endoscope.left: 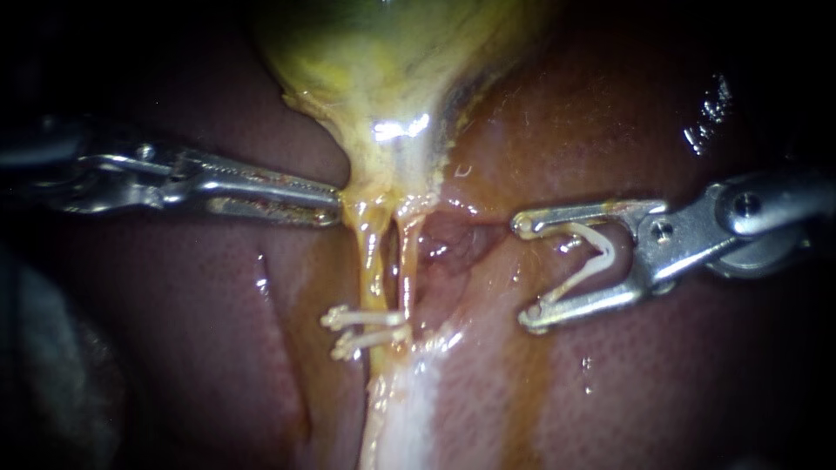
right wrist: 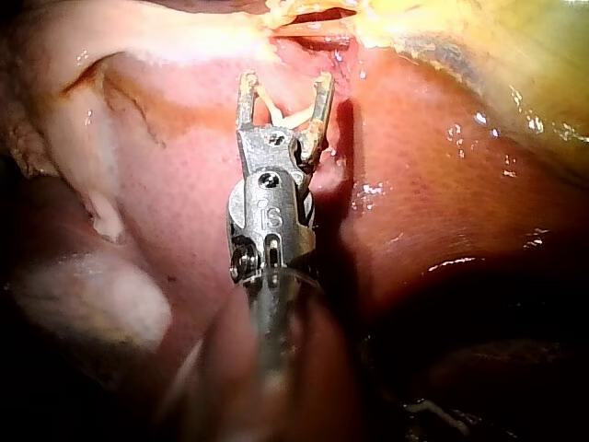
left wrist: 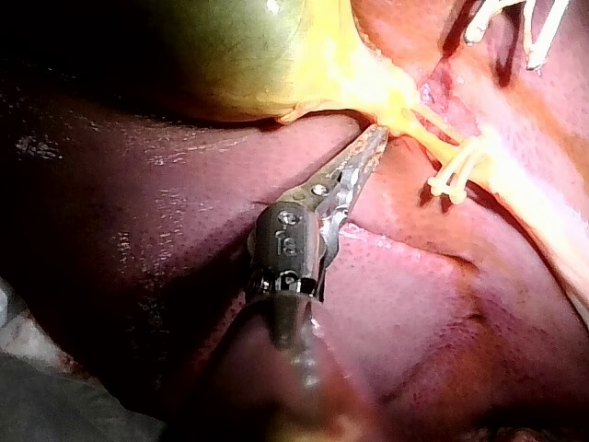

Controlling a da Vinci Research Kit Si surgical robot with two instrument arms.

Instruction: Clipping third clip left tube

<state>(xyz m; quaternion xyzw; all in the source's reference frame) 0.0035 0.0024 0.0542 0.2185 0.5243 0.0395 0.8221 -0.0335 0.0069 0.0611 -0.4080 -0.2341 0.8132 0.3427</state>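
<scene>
Left instrument [endoscope.left: 329, 203] in from the left, jaws clamped on the gallbladder [endoscope.left: 392, 104] neck, left tube [endoscope.left: 374, 261] running down below, two clips [endoscope.left: 366, 318] across its lower stretch, right instrument [endoscope.left: 527, 270] well right of it, jaws wide apart, holding an open clip [endoscope.left: 596, 257].

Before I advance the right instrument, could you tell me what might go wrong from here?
1. The right instrument carries its open clip from beyond the right tube, so it may catch that tube instead of the left tube.
2. The two clips already sit on the left tube; the new one might land against them.
3. The left instrument sits close to the target; tips could collide.
</scene>
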